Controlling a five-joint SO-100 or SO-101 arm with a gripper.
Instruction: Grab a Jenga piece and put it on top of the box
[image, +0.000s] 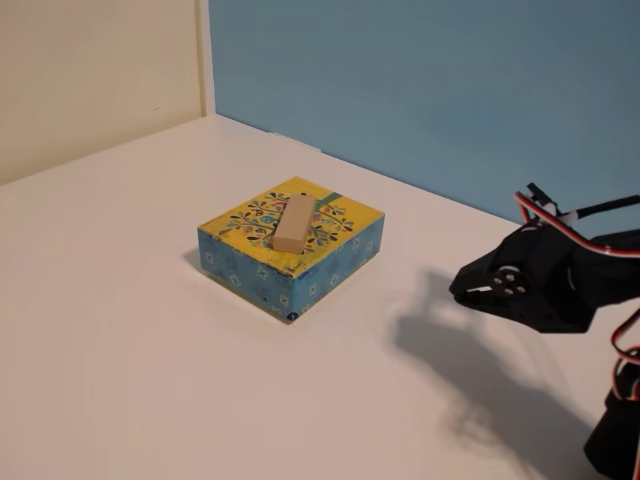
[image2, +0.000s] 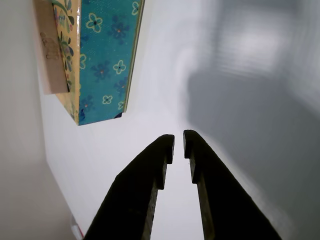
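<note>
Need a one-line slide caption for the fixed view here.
Jenga piece lies on the yellow top of the box; the gripper sits apart at right, empty.

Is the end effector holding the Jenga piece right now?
No. In the fixed view the Jenga piece lies on the box, and the empty end effector is off to the right.

The dark jaws reach up from the bottom edge, nearly closed and empty. Far left, the box (image2: 102, 55) carries a wooden block (image2: 50, 60) above the white worktop (image2: 165, 90).
</note>
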